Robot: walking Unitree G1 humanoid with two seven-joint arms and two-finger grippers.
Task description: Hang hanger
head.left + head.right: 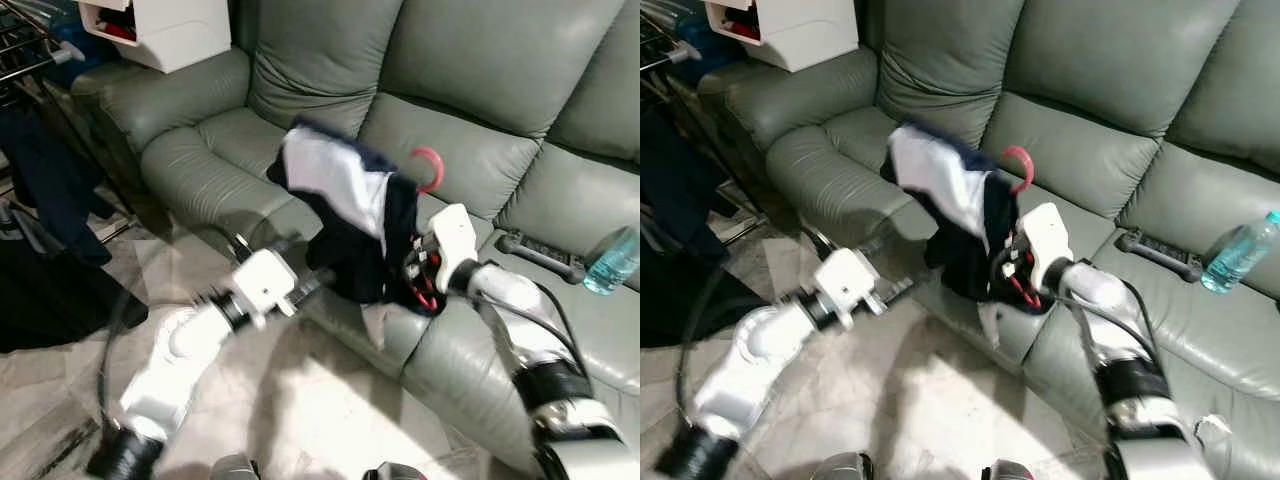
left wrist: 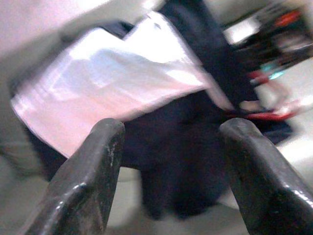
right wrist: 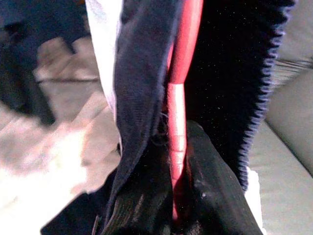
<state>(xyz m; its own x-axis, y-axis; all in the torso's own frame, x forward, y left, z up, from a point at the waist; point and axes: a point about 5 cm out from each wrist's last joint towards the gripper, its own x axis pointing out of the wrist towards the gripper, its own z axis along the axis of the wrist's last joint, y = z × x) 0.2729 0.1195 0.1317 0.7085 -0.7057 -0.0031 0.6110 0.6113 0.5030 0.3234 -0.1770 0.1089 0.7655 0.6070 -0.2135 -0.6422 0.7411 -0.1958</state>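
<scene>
While the right pincer (image 1: 425, 272) clamps the red hanger (image 1: 430, 168), the garment (image 1: 345, 215) hangs over the sofa (image 1: 200, 150).
Head views: hanger's long axis tilts up toward the robot's left, rack (image 1: 25, 45) far left. Left wrist: the left pincer (image 2: 171, 161) is spread wide, empty, garment just ahead. Right wrist: fingers (image 3: 215, 196) pinch the hanger's bar.
</scene>
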